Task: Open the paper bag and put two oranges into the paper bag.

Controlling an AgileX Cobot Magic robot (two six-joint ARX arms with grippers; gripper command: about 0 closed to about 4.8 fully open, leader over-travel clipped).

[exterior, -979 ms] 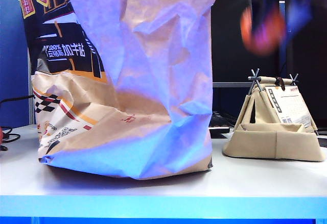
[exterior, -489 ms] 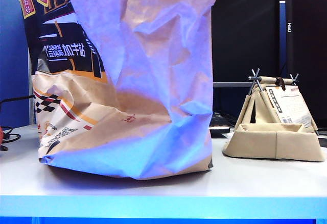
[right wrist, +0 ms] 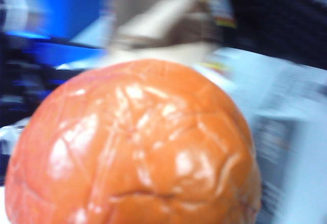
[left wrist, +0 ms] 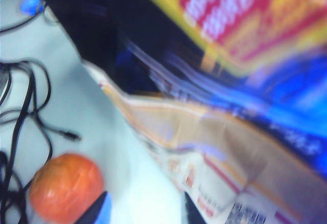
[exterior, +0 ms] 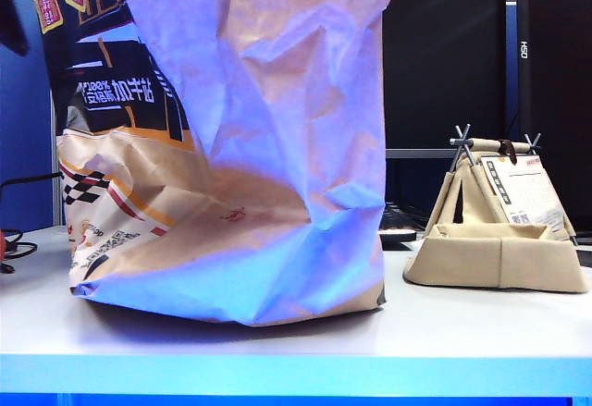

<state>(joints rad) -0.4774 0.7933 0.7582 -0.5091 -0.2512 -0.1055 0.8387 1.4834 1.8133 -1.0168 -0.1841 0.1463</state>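
The right gripper holds a glossy reddish-orange fruit [right wrist: 135, 147]; carry it high, then lower into the crinkled tan paper bag [exterior: 231, 138], at nine o'clock from the beige fabric tray [exterior: 495, 253]. The left gripper [left wrist: 145, 211], jaws apart and empty, hovers beside another orange [left wrist: 66, 185] lying on the white table [left wrist: 76, 101] next to the bag.

**Left gripper open, right gripper full**

The left gripper [left wrist: 143, 211] points down toward the bench [left wrist: 66, 96]. Its two dark fingers [left wrist: 97, 211] stand apart and there is nothing between them. This picture is blurry, so only the finger ends show. The right gripper's own fingers are hidden in the right wrist view. The orange [right wrist: 138, 147] sits right up against that camera, held up in the air by the right gripper.
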